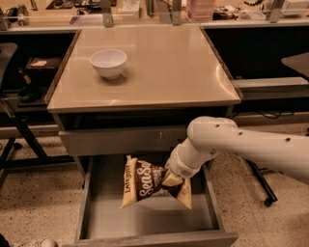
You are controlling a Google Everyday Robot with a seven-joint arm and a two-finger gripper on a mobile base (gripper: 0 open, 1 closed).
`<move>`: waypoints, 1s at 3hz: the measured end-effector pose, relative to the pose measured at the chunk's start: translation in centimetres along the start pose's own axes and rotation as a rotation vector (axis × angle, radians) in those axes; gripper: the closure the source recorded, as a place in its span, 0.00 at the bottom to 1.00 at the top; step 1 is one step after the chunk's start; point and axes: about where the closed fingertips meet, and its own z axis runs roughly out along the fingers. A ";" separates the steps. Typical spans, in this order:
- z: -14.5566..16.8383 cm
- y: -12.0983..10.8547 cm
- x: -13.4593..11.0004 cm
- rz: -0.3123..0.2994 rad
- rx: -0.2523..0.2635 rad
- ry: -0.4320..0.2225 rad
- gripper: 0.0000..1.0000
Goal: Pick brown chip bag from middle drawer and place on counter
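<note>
The brown chip bag (145, 182), dark brown with tan-yellow ends and white "Sea Salt" script, is held over the floor of the open middle drawer (145, 219). My gripper (172, 180) reaches down from the white arm (231, 142) and grips the bag's right end; the bag hangs tilted, its left end pointing left. The gripper's tip is mostly hidden behind the wrist and the bag. The beige counter (164, 72) lies above, on top of the grey cabinet.
A white bowl (108, 62) stands on the counter's left rear part. A cluttered bench (145, 9) runs along the back. A black chair and stand (14, 96) are at the left. A closed grey drawer face (120, 141) sits just above the open drawer.
</note>
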 end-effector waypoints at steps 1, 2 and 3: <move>-4.8 0.1 -1.4 -0.008 0.054 0.029 1.00; -9.6 0.3 -3.3 -0.033 0.110 0.057 1.00; -10.1 0.4 -3.5 -0.038 0.118 0.060 1.00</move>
